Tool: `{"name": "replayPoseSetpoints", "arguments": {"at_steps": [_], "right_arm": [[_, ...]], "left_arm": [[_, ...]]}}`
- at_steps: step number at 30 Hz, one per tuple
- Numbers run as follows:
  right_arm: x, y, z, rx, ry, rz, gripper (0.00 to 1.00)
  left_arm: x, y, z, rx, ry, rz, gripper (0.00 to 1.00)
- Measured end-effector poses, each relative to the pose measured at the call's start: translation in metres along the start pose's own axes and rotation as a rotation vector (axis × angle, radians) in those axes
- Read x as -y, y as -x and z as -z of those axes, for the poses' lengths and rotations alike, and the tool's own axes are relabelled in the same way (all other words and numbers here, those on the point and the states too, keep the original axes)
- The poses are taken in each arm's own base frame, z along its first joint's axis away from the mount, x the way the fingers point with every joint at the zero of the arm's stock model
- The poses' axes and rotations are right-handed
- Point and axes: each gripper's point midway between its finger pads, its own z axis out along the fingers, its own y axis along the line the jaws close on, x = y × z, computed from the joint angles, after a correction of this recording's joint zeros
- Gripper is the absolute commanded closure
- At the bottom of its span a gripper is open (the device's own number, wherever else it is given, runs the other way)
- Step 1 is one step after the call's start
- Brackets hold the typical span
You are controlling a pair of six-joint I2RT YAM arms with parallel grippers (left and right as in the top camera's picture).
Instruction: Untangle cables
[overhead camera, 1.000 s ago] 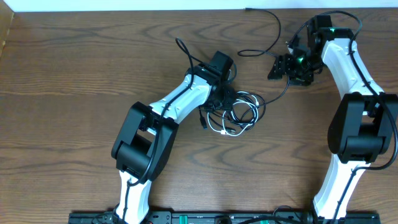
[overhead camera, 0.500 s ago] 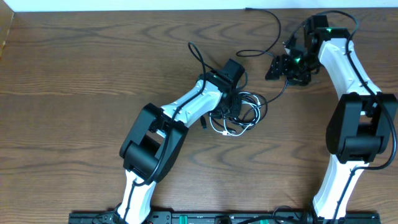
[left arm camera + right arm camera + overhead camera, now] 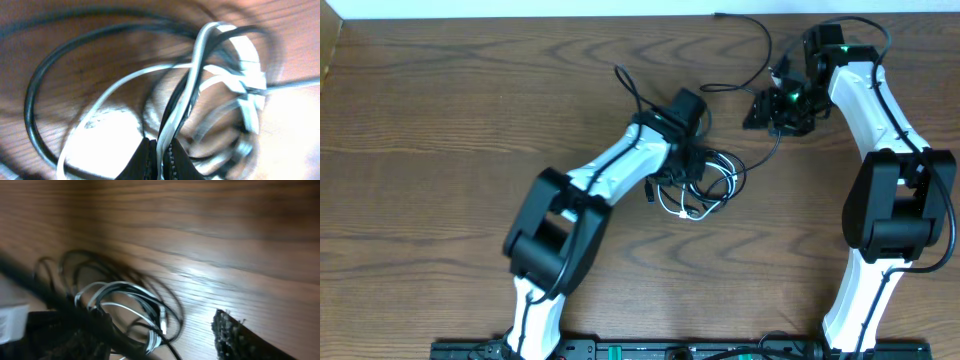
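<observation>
You have nothing legible here. No word, number or brand mark can be read on the cables [image 3: 718, 186], the left arm [image 3: 615, 165], the right arm [image 3: 875, 95] or the wooden table [image 3: 440, 120]. Both wrist views are too blurred for any lettering.
</observation>
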Motion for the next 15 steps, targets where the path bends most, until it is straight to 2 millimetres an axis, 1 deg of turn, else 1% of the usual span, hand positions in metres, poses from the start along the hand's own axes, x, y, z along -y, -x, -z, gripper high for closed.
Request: {"name": "replayPoseSetpoints", "arguments": {"at_steps": [2, 5, 7, 9, 10, 11, 13, 15], "right_arm": [[-0.013, -0.001, 0.0, -0.004, 0.054, 0.045, 0.39], [-0.03, 0.0, 0.009, 0.015, 0.108, 0.108, 0.29], [-0.042, 0.004, 0.024, 0.052, 0.126, 0.154, 0.26], [-0.056, 0.01, 0.045, 0.111, 0.139, 0.206, 0.24], [-0.063, 0.012, 0.058, 0.143, 0.145, 0.231, 0.23], [-0.073, 0.013, 0.074, 0.183, 0.151, 0.261, 0.23], [-0.091, 0.012, 0.1, 0.244, 0.16, 0.311, 0.23], [-0.104, 0.008, 0.114, 0.274, 0.169, 0.347, 0.23]], "left_arm": [[0.011, 0.009, 0.028, 0.05, -0.055, -0.047, 0.92], [0.037, 0.019, 0.083, 0.153, -0.157, -0.135, 0.93], [0.053, 0.024, 0.118, 0.22, -0.218, -0.185, 0.93], [0.066, 0.025, 0.15, 0.278, -0.271, -0.226, 0.92], [0.07, 0.025, 0.16, 0.296, -0.29, -0.238, 0.93], [0.074, 0.024, 0.173, 0.316, -0.314, -0.251, 0.92], [0.075, 0.023, 0.184, 0.333, -0.338, -0.256, 0.92], [0.073, 0.024, 0.188, 0.339, -0.345, -0.25, 0.93]]}}
